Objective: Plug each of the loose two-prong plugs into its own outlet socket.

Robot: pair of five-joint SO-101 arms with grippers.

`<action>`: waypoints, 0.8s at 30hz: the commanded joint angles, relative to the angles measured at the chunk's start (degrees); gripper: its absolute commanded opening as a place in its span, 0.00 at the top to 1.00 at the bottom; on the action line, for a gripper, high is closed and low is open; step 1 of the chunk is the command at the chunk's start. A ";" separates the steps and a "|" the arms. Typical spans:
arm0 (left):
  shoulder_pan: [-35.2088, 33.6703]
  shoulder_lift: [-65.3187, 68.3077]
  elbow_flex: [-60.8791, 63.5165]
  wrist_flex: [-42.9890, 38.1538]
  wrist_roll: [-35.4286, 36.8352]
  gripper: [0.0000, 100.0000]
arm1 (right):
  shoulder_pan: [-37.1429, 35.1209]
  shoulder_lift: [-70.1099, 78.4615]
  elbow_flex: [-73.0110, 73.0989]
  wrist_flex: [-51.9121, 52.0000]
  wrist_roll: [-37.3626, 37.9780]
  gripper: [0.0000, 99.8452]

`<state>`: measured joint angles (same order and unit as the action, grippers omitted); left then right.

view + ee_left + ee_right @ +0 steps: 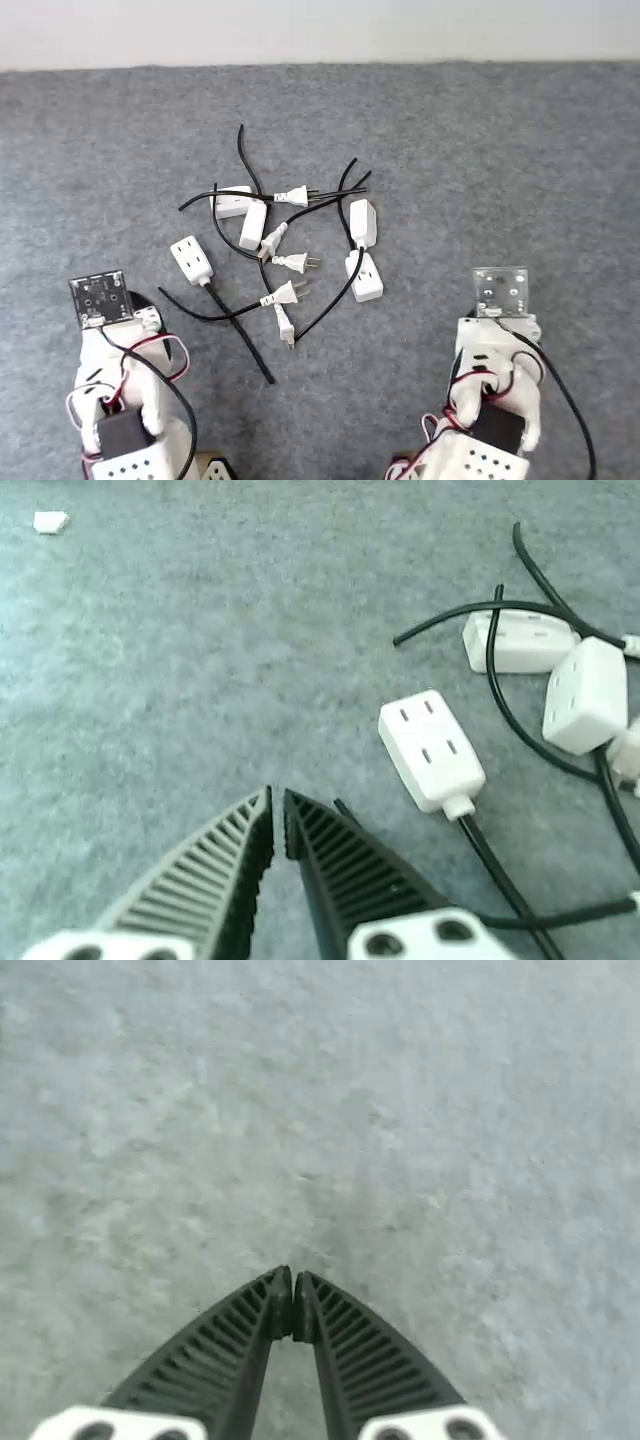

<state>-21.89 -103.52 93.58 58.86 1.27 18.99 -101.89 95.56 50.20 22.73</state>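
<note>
Finds the left gripper [278, 808] low at seven o'clock over the grey mat [500, 150], fingers a sliver apart and gripping nothing. Sets the right gripper [293, 1290] at five o'clock, tips pressed together, likewise holding nothing above the mat. Just past the left arm [112, 395], toward its one o'clock, shows a white outlet socket [191, 259] lying face up, its black cord [240, 340] trailing back toward five. Near the mat's centre, tangles loose two-prong plugs among black leads: nearest plug [285, 325] at six of the heap, farthest plug [292, 196] at twelve, prongs pointing toward three. Flanks them with a pair of sockets [253, 226] close together at eleven and a second pair [365, 277] at three, one just behind the other.
</note>
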 commanded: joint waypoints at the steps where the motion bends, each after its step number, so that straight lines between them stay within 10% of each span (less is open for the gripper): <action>1: -0.18 -0.97 -7.87 7.74 0.26 0.96 | -3.03 -0.75 -0.35 1.19 0.18 0.99; 13: -0.26 0.53 -26.33 22.86 0.53 0.80 | -3.74 -0.13 -15.65 13.05 -3.08 0.99; 24: 5.71 34.90 -44.88 23.56 3.78 0.80 | -13.76 13.41 -21.63 6.73 -3.78 0.98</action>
<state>-19.16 -77.49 54.81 82.24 1.98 7.82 -95.30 77.80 61.36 19.82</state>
